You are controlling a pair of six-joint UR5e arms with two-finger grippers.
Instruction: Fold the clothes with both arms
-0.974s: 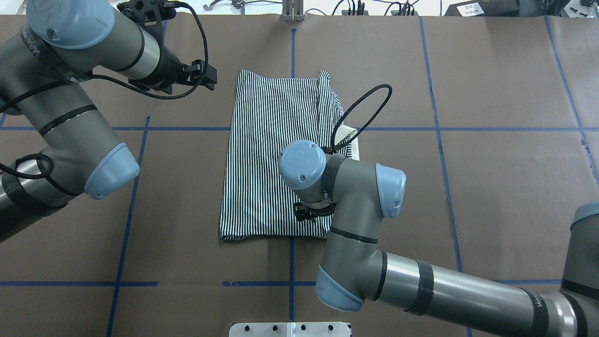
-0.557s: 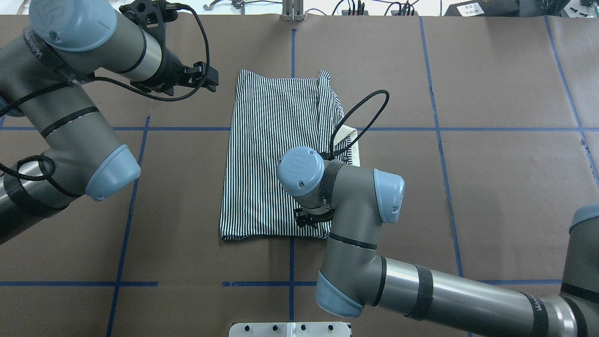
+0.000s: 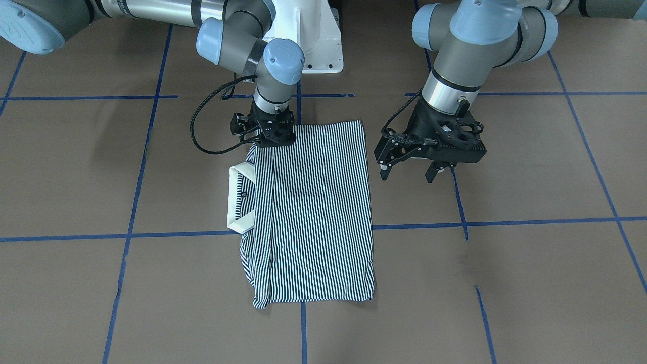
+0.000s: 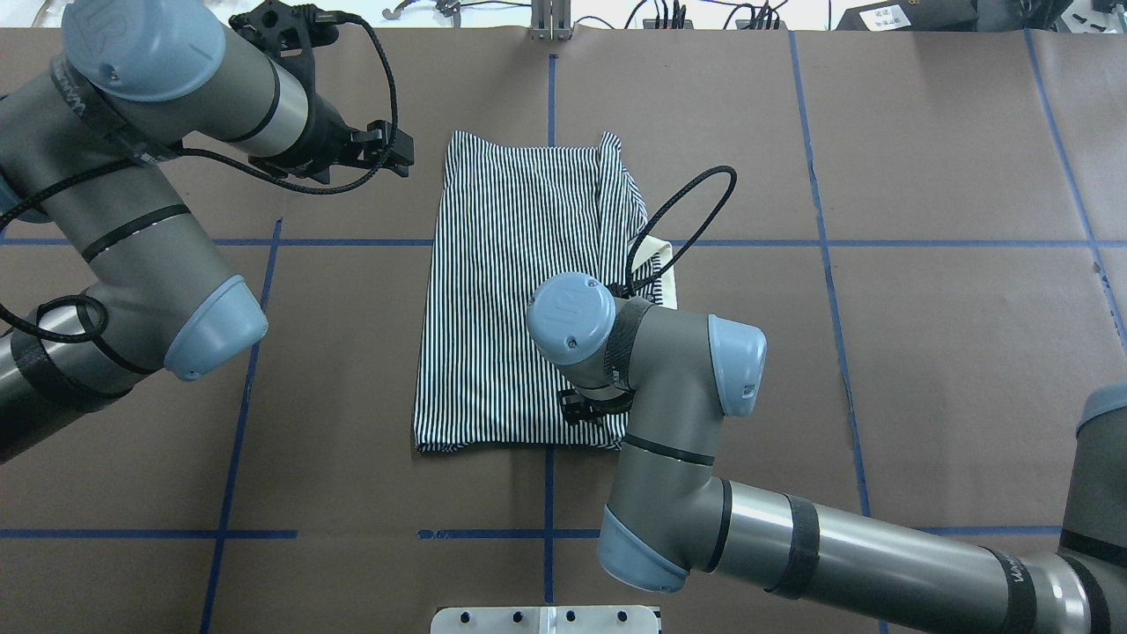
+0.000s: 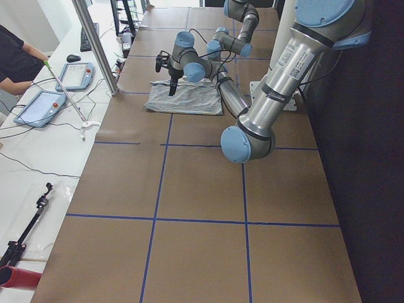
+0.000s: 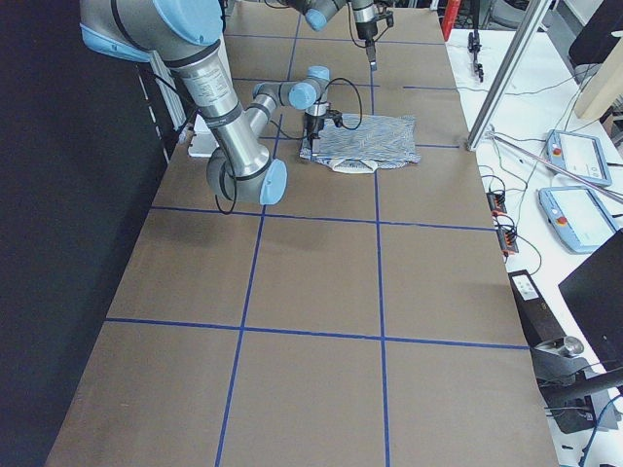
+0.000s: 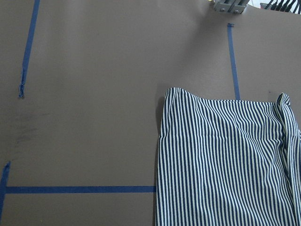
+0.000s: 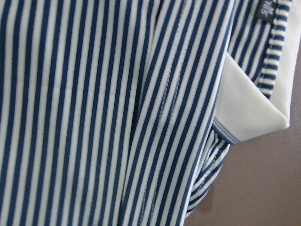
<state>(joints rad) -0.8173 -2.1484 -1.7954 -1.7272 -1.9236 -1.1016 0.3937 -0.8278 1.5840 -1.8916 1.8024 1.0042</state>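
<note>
Here we see a folded navy-and-white striped polo shirt (image 3: 313, 212) centred on the brown paper-covered table (image 3: 505, 283). The black right gripper (image 3: 268, 140) sits on its corner, and we cannot tell its grip. The black left gripper (image 3: 407, 174) hovers alongside, fingers wide.

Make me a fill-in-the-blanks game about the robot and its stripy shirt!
1. The shirt is covered in thin navy and white ____.
2. Its collar is plain ____ and pokes out at one side.
3. The left hand hangs beside the shirt, not touching it, with its fingers ____.
4. The tape lines on the brown table are ____.

Missing words: stripes, white, open, blue.
</note>
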